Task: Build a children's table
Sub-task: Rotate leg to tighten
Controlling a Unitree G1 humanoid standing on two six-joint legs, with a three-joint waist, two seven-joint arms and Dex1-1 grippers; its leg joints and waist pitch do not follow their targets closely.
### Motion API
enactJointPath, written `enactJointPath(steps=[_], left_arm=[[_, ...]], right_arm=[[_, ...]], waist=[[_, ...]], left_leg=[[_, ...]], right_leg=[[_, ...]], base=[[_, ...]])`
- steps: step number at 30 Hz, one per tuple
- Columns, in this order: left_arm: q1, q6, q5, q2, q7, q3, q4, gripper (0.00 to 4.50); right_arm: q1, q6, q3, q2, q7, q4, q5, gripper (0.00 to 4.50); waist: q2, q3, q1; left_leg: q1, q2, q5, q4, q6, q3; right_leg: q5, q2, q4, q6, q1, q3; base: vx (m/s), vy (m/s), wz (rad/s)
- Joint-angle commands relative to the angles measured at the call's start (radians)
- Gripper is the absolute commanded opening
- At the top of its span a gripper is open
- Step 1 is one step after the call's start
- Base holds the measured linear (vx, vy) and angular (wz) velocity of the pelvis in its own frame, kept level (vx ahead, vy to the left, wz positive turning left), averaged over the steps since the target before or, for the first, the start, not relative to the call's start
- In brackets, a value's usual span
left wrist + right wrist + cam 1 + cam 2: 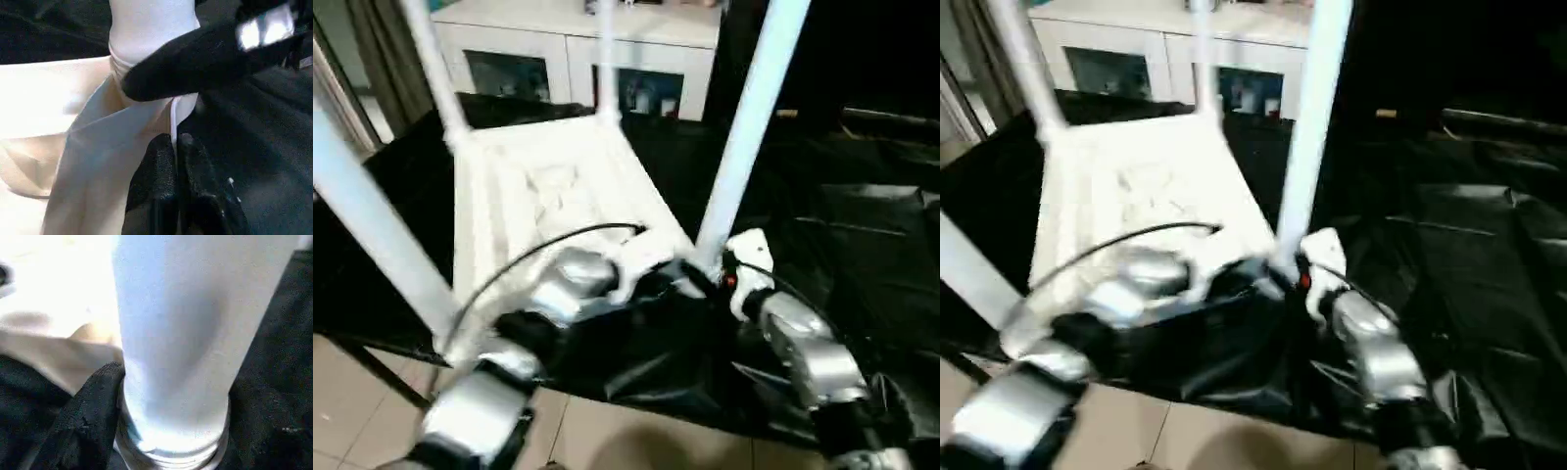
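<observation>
The children's table lies upside down on a black-covered surface, its ribbed white underside [548, 196] facing up and its legs pointing upward. At the near right corner, my right gripper [707, 271] is closed around the base of the near right leg [744, 127]. In the right wrist view one black finger [93, 401] presses against that leg [186, 333]. My left gripper [175, 147] is shut on the top's thin edge beside the same corner socket. The right gripper's finger [195, 58] crosses the leg base just above it.
Three more white legs stand up: near left [372, 225], far left [435, 69] and far middle [605, 59]. A white cabinet with glass doors [568, 59] stands behind. Black sheeting [862, 225] covers the surface to the right. Tiled floor [352, 392] lies below the near edge.
</observation>
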Motion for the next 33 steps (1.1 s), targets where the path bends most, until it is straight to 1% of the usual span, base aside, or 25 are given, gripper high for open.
enactJointPath(steps=[1, 2, 3, 4, 5, 6, 7, 8, 9, 10, 12, 13, 14, 16, 18, 19, 20, 21, 22, 23, 24, 25, 30, 32, 33], left_arm=[[0.009, 0.001, 0.002, -0.06, 0.066, -0.01, 0.051, 0.0], [0.008, -0.001, 0.004, -0.063, 0.061, -0.011, 0.053, 0.0], [0.008, -0.007, 0.005, -0.068, 0.054, -0.013, 0.053, 0.0], [0.006, -0.011, 0.007, -0.072, 0.056, -0.012, 0.058, 0.0], [0.005, -0.018, 0.008, -0.07, 0.042, -0.014, 0.059, 0.0], [0.005, -0.018, 0.008, -0.07, 0.042, -0.014, 0.059, 0.0], [0.004, -0.021, 0.008, -0.068, 0.034, -0.016, 0.061, 0.0], [0.005, -0.033, 0.007, -0.06, 0.015, -0.018, 0.056, 0.0], [0.01, -0.046, -0.003, -0.04, -0.037, -0.021, 0.043, 0.0], [0.01, -0.048, -0.004, -0.039, -0.041, -0.022, 0.042, 0.0], [0.027, -0.088, -0.028, -0.009, -0.14, -0.027, 0.015, 0.0], [0.034, -0.093, -0.036, 0.002, -0.174, -0.029, 0.003, 0.0], [0.048, -0.107, -0.051, 0.021, -0.234, -0.032, -0.019, 0.0], [0.075, -0.107, -0.073, 0.065, -0.339, -0.043, -0.061, 0.0], [0.092, -0.097, -0.08, 0.1, -0.402, -0.055, -0.089, 0.0], [0.1, -0.091, -0.084, 0.115, -0.432, -0.059, -0.101, 0.0], [0.106, -0.086, -0.088, 0.125, -0.454, -0.058, -0.11, 0.0], [0.12, -0.069, -0.108, 0.145, -0.504, -0.054, -0.139, 0.0], [0.125, -0.054, -0.118, 0.153, -0.524, -0.052, -0.153, 0.0], [0.128, -0.043, -0.126, 0.159, -0.539, -0.05, -0.163, 0.0], [0.129, -0.034, -0.128, 0.165, -0.548, -0.051, -0.168, 0.0], [0.133, -0.013, -0.131, 0.177, -0.569, -0.051, -0.182, 0.0], [0.133, -0.034, -0.13, 0.187, -0.552, -0.031, -0.179, 0.0], [0.133, -0.03, -0.133, 0.187, -0.549, -0.027, -0.185, 0.0], [0.133, -0.029, -0.134, 0.187, -0.549, -0.027, -0.187, 0.0]], right_arm=[[0.006, 0.014, 0.057, 0.032, -0.027, 0.011, -0.045, 2.7], [0.006, 0.012, 0.06, 0.035, -0.022, 0.008, -0.044, 2.7], [0.004, -0.004, 0.072, 0.03, -0.011, 0.004, -0.054, 2.7], [0.002, -0.014, 0.081, 0.026, -0.01, 0.002, -0.064, 2.7], [0.002, -0.019, 0.076, 0.022, 0.02, 0.002, -0.042, 2.7], [0.002, -0.019, 0.076, 0.022, 0.02, 0.002, -0.042, 2.7], [0.003, -0.014, 0.067, 0.022, 0.038, 0.0, -0.021, 2.7], [0.005, -0.012, 0.055, 0.017, 0.076, -0.007, 0.013, 3.05], [0.007, -0.006, 0.043, -0.007, 0.136, -0.023, 0.051, 3.4], [0.007, -0.006, 0.043, -0.01, 0.141, -0.024, 0.053, 3.4], [0.012, -0.025, 0.057, -0.065, 0.223, -0.042, 0.054, 3.61], [0.014, -0.024, 0.062, -0.083, 0.255, -0.049, 0.059, 3.61], [0.019, -0.035, 0.07, -0.115, 0.312, -0.061, 0.067, 3.61], [0.031, -0.045, 0.076, -0.175, 0.415, -0.089, 0.089, 3.61], [0.04, -0.04, 0.072, -0.213, 0.482, -0.111, 0.117, 3.61], [0.047, -0.031, 0.071, -0.233, 0.522, -0.124, 0.136, 3.61], [0.052, -0.034, 0.072, -0.251, 0.554, -0.131, 0.144, 3.61], [0.067, -0.025, 0.079, -0.287, 0.623, -0.149, 0.162, 3.61], [0.073, -0.026, 0.085, -0.301, 0.65, -0.158, 0.166, 3.61], [0.077, -0.026, 0.09, -0.31, 0.666, -0.164, 0.167, 3.61], [0.079, -0.026, 0.093, -0.314, 0.672, -0.165, 0.167, 3.61], [0.081, -0.023, 0.1, -0.322, 0.688, -0.168, 0.167, 3.61], [0.082, -0.027, 0.115, -0.332, 0.721, -0.168, 0.178, 3.61], [0.078, -0.025, 0.117, -0.331, 0.724, -0.165, 0.179, 3.61], [0.077, -0.024, 0.117, -0.33, 0.724, -0.164, 0.179, 3.46]], waist=[[-0.012, -0.038, -0.003], [-0.013, -0.04, -0.001], [-0.012, -0.042, 0.001], [-0.012, -0.042, 0.001], [-0.011, -0.044, 0.002], [-0.004, -0.042, 0.001], [-0.007, -0.043, 0.0], [-0.007, -0.043, 0.001], [-0.007, -0.044, 0.003], [-0.006, -0.045, 0.003], [-0.007, -0.047, 0.005], [-0.012, -0.048, 0.007], [-0.01, -0.047, 0.006], [-0.01, -0.046, 0.012], [-0.008, -0.044, 0.018], [-0.007, -0.044, 0.021], [-0.007, -0.045, 0.022], [-0.007, -0.045, 0.026], [-0.009, -0.045, 0.027], [-0.009, -0.046, 0.03], [-0.01, -0.045, 0.028], [-0.01, -0.047, 0.028], [-0.015, -0.045, 0.027], [-0.016, -0.044, 0.027], [-0.015, -0.044, 0.027]], left_leg=[[0.019, 0.042, -0.227, -0.075, 0.002, -0.019], [0.018, 0.042, -0.214, -0.073, 0.009, -0.019], [0.015, 0.041, -0.183, -0.07, 0.033, -0.018], [0.013, 0.04, -0.175, -0.069, 0.038, -0.018], [0.014, 0.04, -0.161, -0.067, 0.05, -0.017], [0.014, 0.04, -0.167, -0.068, 0.058, -0.017], [0.014, 0.04, -0.171, -0.067, 0.061, -0.016], [0.015, 0.041, -0.175, -0.068, 0.062, -0.017], [0.015, 0.042, -0.183, -0.067, 0.073, -0.016], [0.014, 0.043, -0.179, -0.066, 0.077, -0.016], [0.011, 0.044, -0.152, -0.064, 0.088, -0.017], [0.01, 0.042, -0.136, -0.061, 0.101, -0.016], [0.009, 0.041, -0.131, -0.06, 0.108, -0.015], [0.014, 0.045, -0.148, -0.06, 0.122, -0.012], [0.013, 0.049, -0.16, -0.062, 0.123, -0.012], [0.016, 0.051, -0.166, -0.064, 0.119, -0.01], [0.017, 0.052, -0.17, -0.064, 0.117, -0.01], [0.018, 0.055, -0.171, -0.065, 0.113, -0.008], [0.016, 0.055, -0.168, -0.065, 0.113, -0.009], [0.016, 0.056, -0.152, -0.063, 0.12, -0.006], [0.014, 0.054, -0.146, -0.062, 0.122, -0.005], [0.014, 0.052, -0.139, -0.061, 0.122, -0.004], [0.015, 0.051, -0.147, -0.06, 0.115, -0.002], [0.015, 0.051, -0.145, -0.061, 0.115, -0.002], [0.015, 0.052, -0.146, -0.061, 0.114, -0.002]], right_leg=[[-0.102, -0.059, -0.099, -0.184, 0.015, 0.037], [-0.074, -0.059, -0.096, -0.185, 0.017, 0.037], [-0.01, -0.058, -0.092, -0.189, 0.018, 0.034], [0.007, -0.057, -0.091, -0.189, 0.019, 0.034], [0.037, -0.057, -0.089, -0.193, 0.019, 0.033], [0.042, -0.057, -0.091, -0.197, 0.019, 0.032], [0.041, -0.056, -0.091, -0.199, 0.019, 0.032], [0.035, -0.057, -0.091, -0.201, 0.019, 0.032], [0.023, -0.059, -0.093, -0.206, 0.021, 0.032], [0.029, -0.059, -0.092, -0.208, 0.022, 0.032], [0.077, -0.059, -0.087, -0.213, 0.026, 0.03], [0.116, -0.058, -0.083, -0.218, 0.028, 0.03], [0.124, -0.058, -0.082, -0.219, 0.026, 0.03], [0.106, -0.061, -0.086, -0.229, 0.024, 0.03], [0.081, -0.06, -0.085, -0.233, 0.023, 0.029], [0.06, -0.058, -0.086, -0.237, 0.018, 0.029], [0.053, -0.057, -0.085, -0.239, 0.018, 0.028], [0.058, -0.058, -0.083, -0.246, 0.017, 0.028], [0.063, -0.058, -0.081, -0.247, 0.019, 0.028], [0.085, -0.059, -0.078, -0.248, 0.018, 0.028], [0.092, -0.058, -0.077, -0.249, 0.019, 0.027], [0.094, -0.059, -0.076, -0.25, 0.017, 0.027], [0.075, -0.06, -0.079, -0.252, 0.017, 0.029], [0.069, -0.06, -0.079, -0.251, 0.016, 0.029], [0.065, -0.061, -0.08, -0.251, 0.016, 0.029]], base=[[0.0, 0.0, 0.0], [0.0, 0.0, 0.0], [0.0, 0.0, 0.0], [0.0, 0.0, 0.0], [0.0, 0.0, 0.0], [0.0, 0.0, 0.0], [0.0, 0.0, 0.0], [0.0, 0.0, 0.0], [0.0, 0.0, 0.0], [0.0, 0.0, 0.0], [0.0, 0.0, 0.0], [0.0, 0.0, 0.0], [0.0, 0.0, 0.0], [0.0, 0.0, 0.0], [0.0, 0.0, 0.0], [0.0, 0.0, 0.0], [0.0, 0.0, 0.0], [0.0, 0.0, 0.0], [0.0, 0.0, 0.0], [0.0, 0.0, 0.0], [0.0, 0.0, 0.0], [0.0, 0.0, 0.0], [0.0, 0.0, 0.0], [0.0, 0.0, 0.0], [0.0, 0.0, 0.0]])
